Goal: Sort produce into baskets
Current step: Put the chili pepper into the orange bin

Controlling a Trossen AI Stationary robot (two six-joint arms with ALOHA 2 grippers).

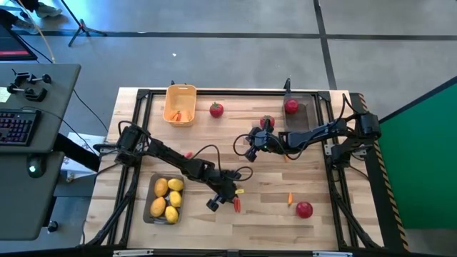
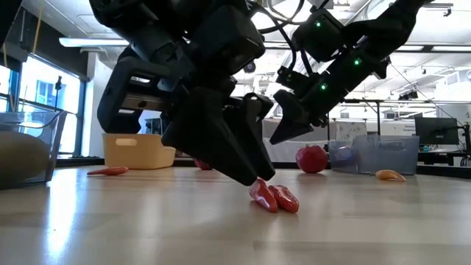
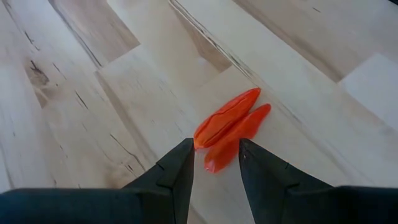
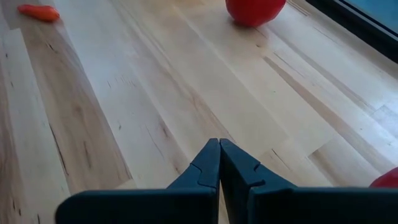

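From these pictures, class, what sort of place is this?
Probably a robotics lab or workshop: a wooden table with two robot arms, a desk with a keyboard beside it, and benches with monitors under strip lights.

We've got pale, streaky-grained wood on the table [image 1: 271,214], two red chili peppers [image 3: 230,127], yellow lemons [image 1: 168,198] in a dark grey see-through tray [image 1: 148,214], a yellow-orange basket [image 1: 180,91], red round fruits [image 1: 305,209] and black arms [image 1: 171,158].
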